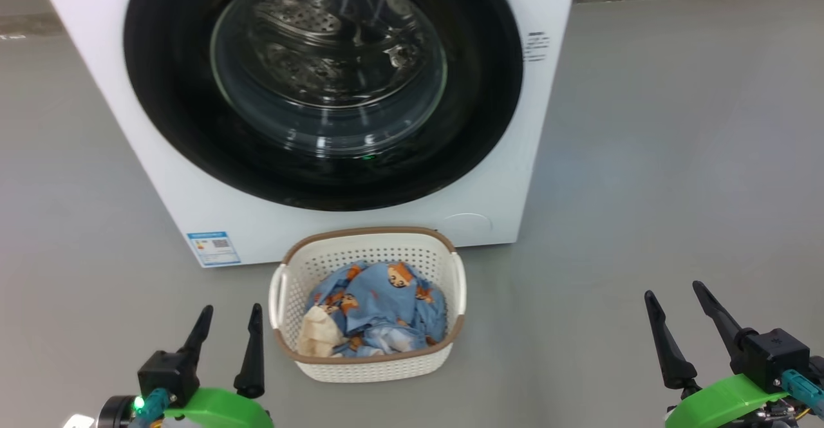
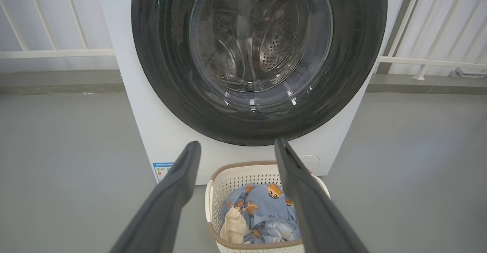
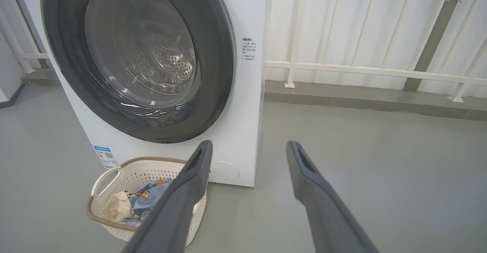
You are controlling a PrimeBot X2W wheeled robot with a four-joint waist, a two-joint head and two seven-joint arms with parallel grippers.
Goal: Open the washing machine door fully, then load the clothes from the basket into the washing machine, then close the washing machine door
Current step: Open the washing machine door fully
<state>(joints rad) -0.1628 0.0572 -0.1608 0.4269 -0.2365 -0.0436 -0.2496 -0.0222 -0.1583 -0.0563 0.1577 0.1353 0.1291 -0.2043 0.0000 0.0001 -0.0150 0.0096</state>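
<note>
The white washing machine point(image 1: 193, 190) stands ahead, its round black-ringed door point(image 1: 161, 93) shut flat against the front, with the steel drum showing through the glass. On the floor in front sits the cream basket point(image 1: 370, 367), holding the blue bear-print clothes point(image 1: 380, 299) and a cream cloth point(image 1: 318, 334). My left gripper point(image 1: 230, 315) is open at the lower left, just left of the basket. My right gripper point(image 1: 676, 293) is open at the lower right, well away from it. In the left wrist view the door point(image 2: 159, 55) and basket point(image 2: 228, 180) lie ahead between the fingers point(image 2: 179, 180).
Bare grey floor point(image 1: 644, 158) lies to both sides of the machine. A white railing point(image 3: 361, 68) and a low kerb run behind it. A blue energy sticker point(image 1: 212, 248) and a round cap point(image 1: 467, 225) mark the machine's lower front.
</note>
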